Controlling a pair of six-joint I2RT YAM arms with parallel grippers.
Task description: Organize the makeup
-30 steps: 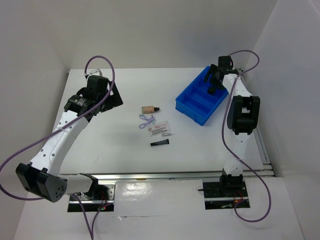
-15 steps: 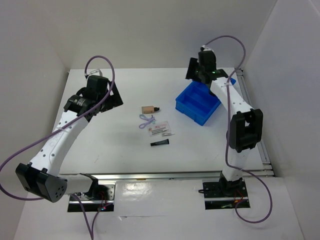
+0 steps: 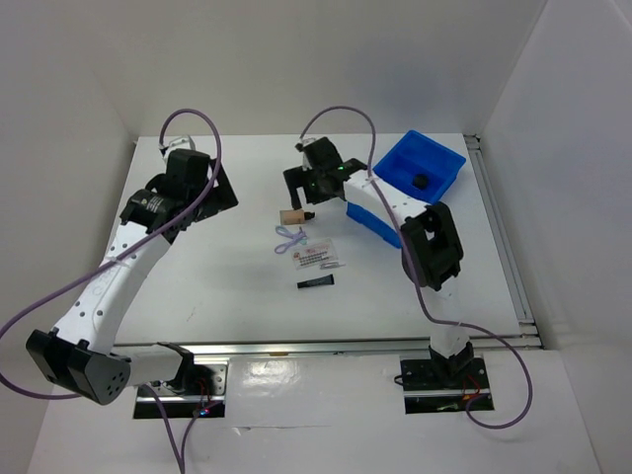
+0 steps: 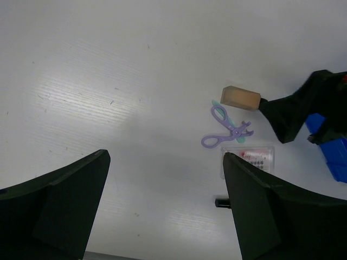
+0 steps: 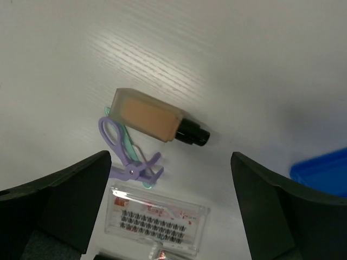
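slim black tube (image 4: 220, 203): only its tip shows past the left end effector (image 4: 165, 156); the right wrist view's bottom edge cuts it off.
blue bin (image 3: 439, 158): partly hidden under the right arm.
black item (image 3: 422, 180) in the bin: too small to identify.

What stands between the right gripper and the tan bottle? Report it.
Nothing visible. The right gripper hangs open above the tan bottle, with no object between them. The lavender curler lies close beside the bottle, so a grasp might nudge it.
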